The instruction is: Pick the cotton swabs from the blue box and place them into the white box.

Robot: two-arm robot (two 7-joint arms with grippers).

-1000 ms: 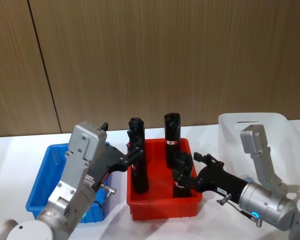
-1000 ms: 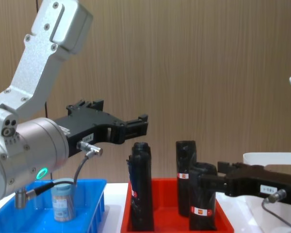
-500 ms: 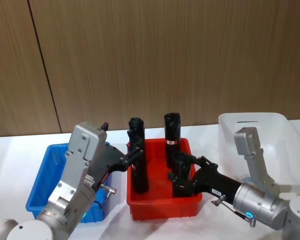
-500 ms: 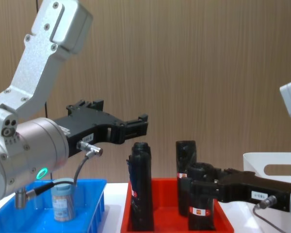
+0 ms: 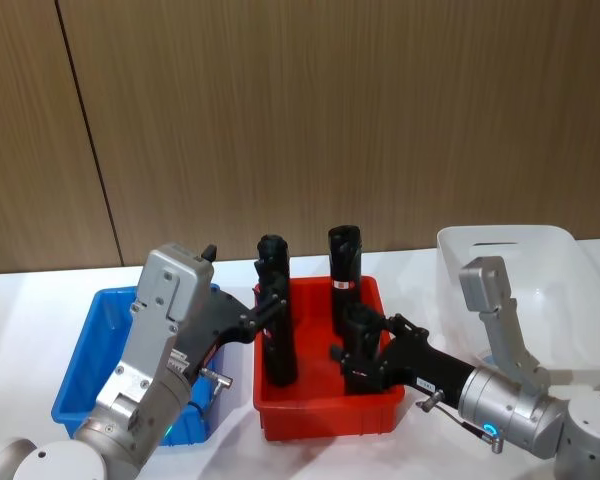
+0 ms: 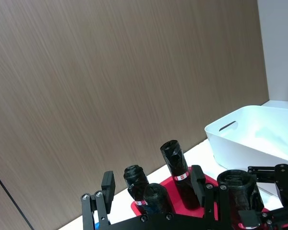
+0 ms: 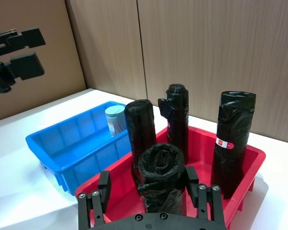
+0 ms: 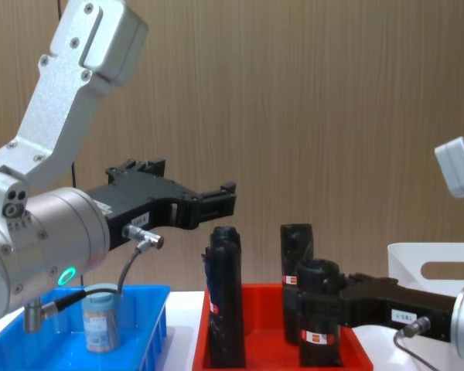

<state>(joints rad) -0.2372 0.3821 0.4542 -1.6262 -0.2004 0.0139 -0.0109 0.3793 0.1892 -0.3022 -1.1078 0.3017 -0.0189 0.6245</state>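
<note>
Four black rolls [image 7: 235, 139] stand in one red tray [image 7: 249, 165]; one swab jar [image 7: 115, 120] sits in one blue box [image 7: 62, 148]; one white box [image 5: 510, 250] alongside.

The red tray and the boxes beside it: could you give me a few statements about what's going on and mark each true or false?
1. A cotton swab jar stands in the blue box. True.
2. The red tray holds cotton swabs. False: it holds upright black wrapped rolls.
3. The right gripper is at the nearest black roll in the red tray. True.
4. The left gripper grips the jar. False: it hangs open, above the tray's left rim.
5. The white box is left of the blue box. False: it is on the right.
</note>
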